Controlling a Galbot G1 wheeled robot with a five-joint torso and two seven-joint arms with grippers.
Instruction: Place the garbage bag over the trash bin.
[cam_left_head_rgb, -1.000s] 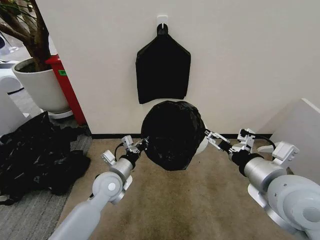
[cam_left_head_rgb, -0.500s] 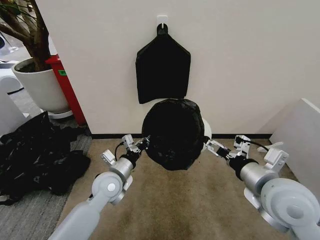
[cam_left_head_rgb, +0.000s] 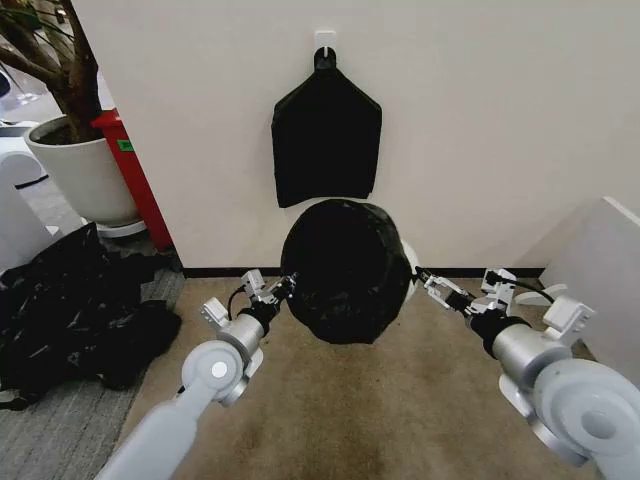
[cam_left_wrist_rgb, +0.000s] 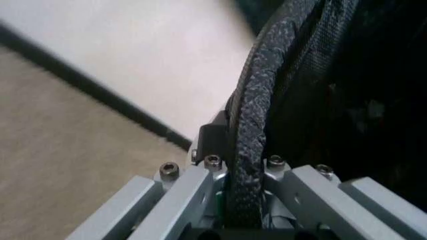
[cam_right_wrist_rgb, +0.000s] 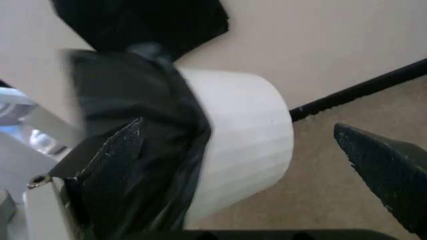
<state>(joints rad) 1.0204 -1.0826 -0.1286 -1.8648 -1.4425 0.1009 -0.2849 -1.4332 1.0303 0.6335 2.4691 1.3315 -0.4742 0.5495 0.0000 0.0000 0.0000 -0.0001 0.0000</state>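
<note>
The glossy black garbage bag (cam_left_head_rgb: 345, 270) covers the mouth of the cream-white trash bin (cam_left_head_rgb: 411, 268), which my left gripper holds tilted above the carpet. A strip of the bin's white side shows at the right. My left gripper (cam_left_head_rgb: 285, 288) is at the bag's left edge, shut on the bag's bunched rim (cam_left_wrist_rgb: 250, 125). My right gripper (cam_left_head_rgb: 436, 289) is open, right at the bin's right edge. In the right wrist view the bag (cam_right_wrist_rgb: 133, 95) hangs down over the bin's wall (cam_right_wrist_rgb: 243, 145), seen between the spread fingers (cam_right_wrist_rgb: 110, 150).
A flat black bundle (cam_left_head_rgb: 325, 140) hangs from a wall hook above the bin. A big black plastic heap (cam_left_head_rgb: 80, 310) lies on the floor at the left, behind it a white plant pot (cam_left_head_rgb: 80, 170) and a red stand (cam_left_head_rgb: 135, 180). A white panel (cam_left_head_rgb: 600, 260) stands at the right.
My right gripper has drawn back slightly to the right. The left gripper keeps its hold, and the bag has barely shifted.
</note>
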